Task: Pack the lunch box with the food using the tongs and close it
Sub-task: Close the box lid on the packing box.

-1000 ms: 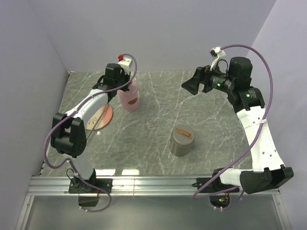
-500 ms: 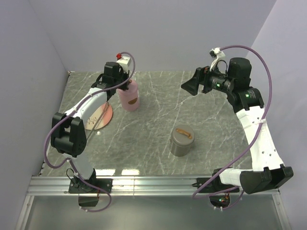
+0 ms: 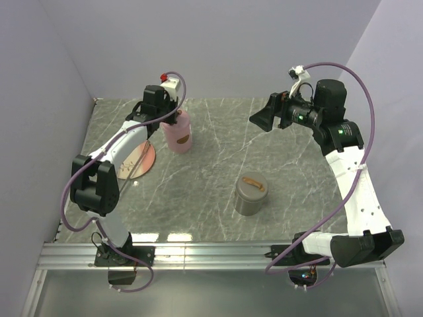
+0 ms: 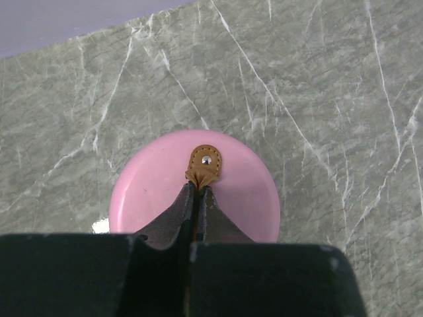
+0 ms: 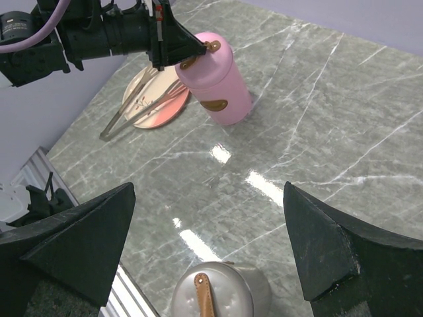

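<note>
A pink cylindrical lunch box point(image 3: 178, 135) stands upright at the back left, with a brown leather strap point(image 4: 205, 160) across its lid point(image 4: 149, 195). My left gripper point(image 4: 198, 188) is shut on that strap from above, and the right wrist view shows the same grip point(image 5: 198, 49). The silver tongs point(image 5: 135, 109) lie across a pink plate point(image 3: 147, 162) to the left of the box. There is no food on the plate. My right gripper point(image 5: 209, 191) hangs open high over the table's right half, holding nothing.
A grey metal container point(image 3: 250, 193) with a brown strap on its lid point(image 5: 221, 297) stands right of centre, below the right gripper. The left arm reaches over the plate. Walls close the table at the back and on both sides.
</note>
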